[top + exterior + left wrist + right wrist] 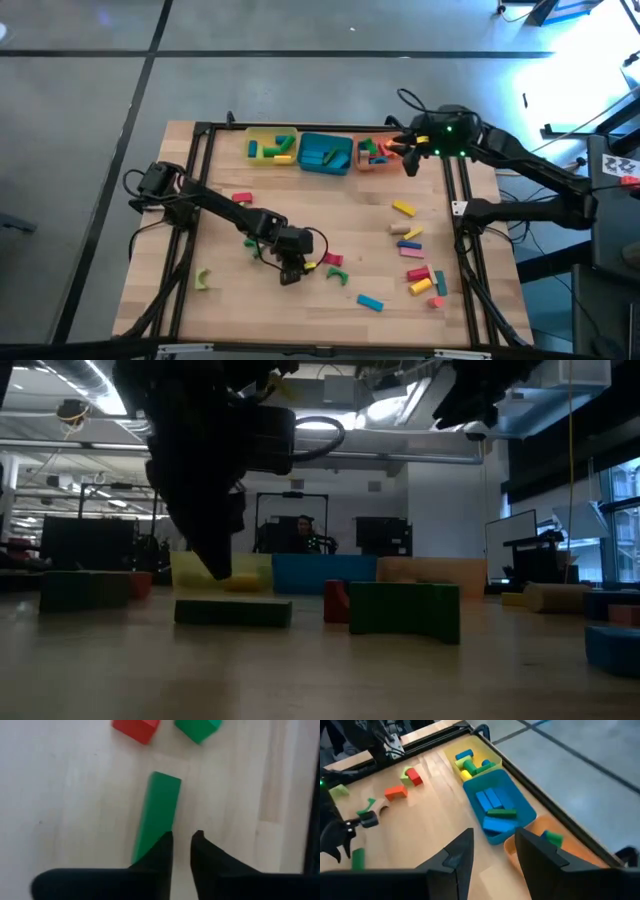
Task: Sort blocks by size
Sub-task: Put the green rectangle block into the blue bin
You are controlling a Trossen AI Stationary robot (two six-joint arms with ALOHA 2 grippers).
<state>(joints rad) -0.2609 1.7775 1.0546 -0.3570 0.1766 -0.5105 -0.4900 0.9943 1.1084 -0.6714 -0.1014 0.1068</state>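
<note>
My left gripper (290,268) hangs at the table's near middle, just above a green bar (157,810) that lies flat on the wood. In the low view the fingertips (218,568) stand clear of the bar (232,612). The fingers are only a narrow gap apart, with nothing between them, and the bar lies beside one finger. A red block (135,727) and a green block (197,729) lie just beyond it. My right gripper (410,158) is open and empty over the orange tray (555,845). Loose blocks (412,240) lie scattered at the right.
The yellow tray (270,148), teal tray (325,153) and orange tray (372,155) stand in a row at the far edge, each holding blocks. A green arch (205,278) lies near left and a blue bar (370,302) near the front. A black frame rail (190,230) runs along each side of the table.
</note>
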